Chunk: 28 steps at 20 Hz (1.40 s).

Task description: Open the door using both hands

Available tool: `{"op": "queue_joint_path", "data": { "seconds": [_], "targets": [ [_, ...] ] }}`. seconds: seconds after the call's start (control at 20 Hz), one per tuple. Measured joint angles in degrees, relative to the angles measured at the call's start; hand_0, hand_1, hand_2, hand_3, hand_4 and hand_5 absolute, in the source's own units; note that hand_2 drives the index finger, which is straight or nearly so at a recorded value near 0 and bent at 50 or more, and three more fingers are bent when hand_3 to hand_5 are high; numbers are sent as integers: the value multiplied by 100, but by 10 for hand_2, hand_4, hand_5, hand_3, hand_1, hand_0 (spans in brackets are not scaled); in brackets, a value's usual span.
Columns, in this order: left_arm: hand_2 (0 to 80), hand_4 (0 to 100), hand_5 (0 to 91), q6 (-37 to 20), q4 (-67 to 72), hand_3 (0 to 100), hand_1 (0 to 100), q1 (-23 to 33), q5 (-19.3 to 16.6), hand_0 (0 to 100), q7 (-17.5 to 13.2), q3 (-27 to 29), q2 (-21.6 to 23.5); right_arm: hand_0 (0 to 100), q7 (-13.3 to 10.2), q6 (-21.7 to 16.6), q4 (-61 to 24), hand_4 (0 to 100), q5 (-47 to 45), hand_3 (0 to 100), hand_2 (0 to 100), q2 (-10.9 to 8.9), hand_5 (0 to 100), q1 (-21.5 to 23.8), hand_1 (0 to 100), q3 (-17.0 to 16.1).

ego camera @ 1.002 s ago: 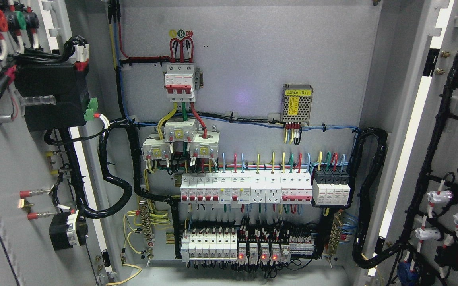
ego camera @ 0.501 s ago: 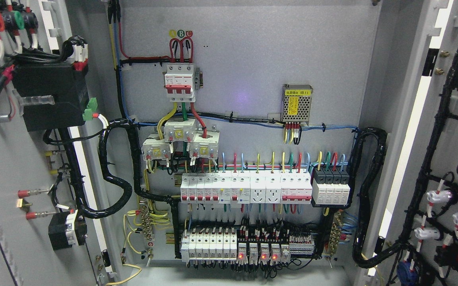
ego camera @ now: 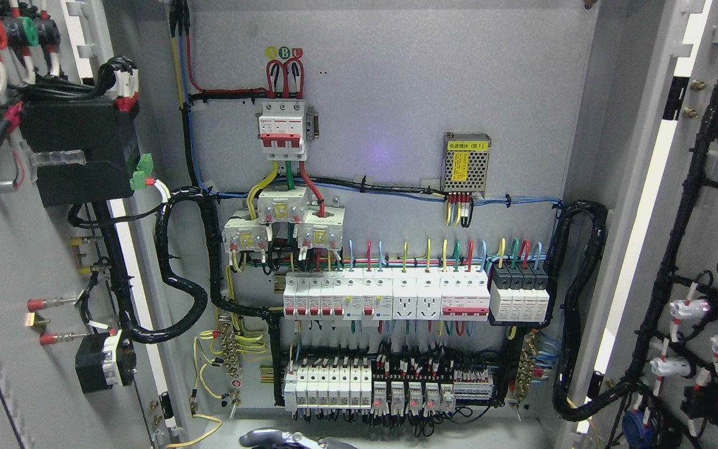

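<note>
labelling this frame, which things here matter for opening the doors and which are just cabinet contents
Job: grey metal left door, swung open; grey metal right door, swung open.

Just there: red-and-white main breaker; perforated metal power supply box; row of white breakers; black corrugated cable conduit.

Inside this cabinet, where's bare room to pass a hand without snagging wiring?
Free: backplate upper right, above the power supply module, right of the red main breaker. Crowded: the breaker row, relay row, and both doors' black harnesses.
</note>
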Motion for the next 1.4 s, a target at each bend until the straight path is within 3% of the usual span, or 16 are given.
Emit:
{"op": "queue_joint_path", "data": {
  "seconds": [0.1, 0.25, 0.5, 0.65, 0.8, 1.05, 1.4],
  "targets": [
    [0, 0, 0, 6, -844, 0, 0, 174, 19, 0, 0, -164, 133, 0, -490, -677, -227, 0, -4, 0, 0, -80, 0, 392, 0, -171],
    [0, 0, 0, 18, -2082, 0, 0, 381, 39, 0, -9, -366, 316, 0, -846, -1796, -544, 0, -8, 0, 0, -225, 0, 972, 0, -374],
    [0, 0, 0, -372, -3859, 0, 0, 517, 37, 0, -29, -595, 578, 0, -1005, -3354, -986, 0, -10, 0, 0, -570, 0, 1989, 0, -717],
    [0, 0, 0, -1086, -4704, 0, 0, 536, 33, 0, -20, -689, 689, 0, -1027, -3935, -1178, 0, -12, 0, 0, -745, 0, 2473, 0, -950],
    [0, 0, 0, -2105, -5357, 0, 0, 535, 27, 0, -6, -753, 762, 0, -1032, -4229, -1333, 0, -23, 0, 0, -889, 0, 2838, 0, -1234],
    [0, 0, 0, -3203, -6220, 0, 0, 383, 13, 0, 60, -745, 745, 0, -1033, -4391, -1504, 0, -482, 0, 0, -1160, 0, 3078, 0, -1660],
    [0, 0, 0, -3466, -7015, 0, 0, 20, -194, 0, 85, -511, 425, 0, -1035, -4406, -1648, 0, -1452, 0, 0, -1620, 0, 3030, 0, -2107]
  ]
}}
